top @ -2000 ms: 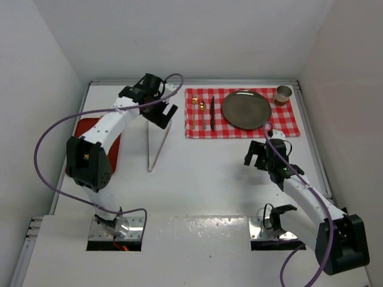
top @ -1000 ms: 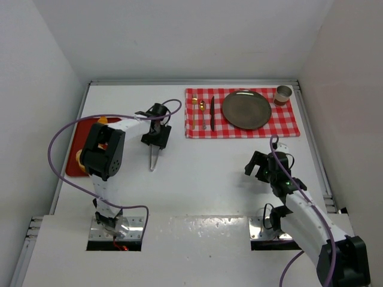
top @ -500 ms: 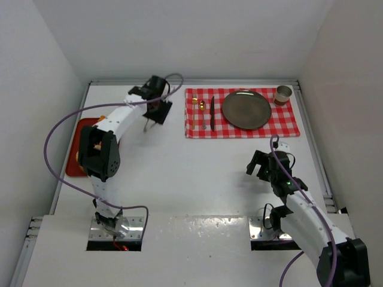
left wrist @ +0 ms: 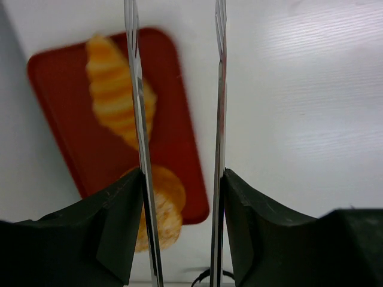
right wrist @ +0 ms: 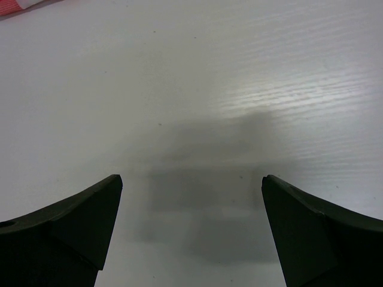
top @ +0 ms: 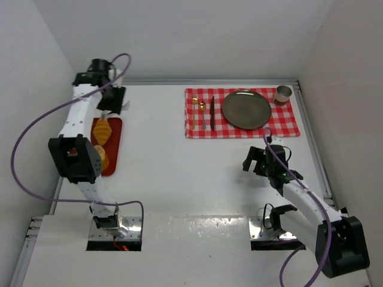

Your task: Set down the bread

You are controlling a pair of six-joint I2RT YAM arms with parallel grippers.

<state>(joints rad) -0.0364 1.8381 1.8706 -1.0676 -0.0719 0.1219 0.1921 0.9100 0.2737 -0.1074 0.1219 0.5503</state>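
Note:
The bread lies on a red tray (top: 114,149) at the table's left edge: a ridged croissant (top: 103,130) at the far end and a round lumpy bun (top: 102,158) nearer, partly hidden by the left arm. My left gripper (top: 112,99) hovers above the tray's far end, shut on metal tongs (left wrist: 137,119). In the left wrist view the tongs' two arms stand apart, framing the tray's right side (left wrist: 176,137), with the croissant (left wrist: 114,89) and bun (left wrist: 166,206) partly behind the left one. My right gripper (top: 258,160) is open over bare table (right wrist: 191,89).
A red-checked cloth (top: 287,122) at the back right carries a dark plate (top: 246,109), a knife (top: 212,107), a fork (top: 203,118) and a cup (top: 283,94). White walls close in the table on the left, back and right.
My left arm has swung left with the tongs, from the middle back of the table to over the red tray's far end, uncovering the croissant. The right arm has barely shifted.

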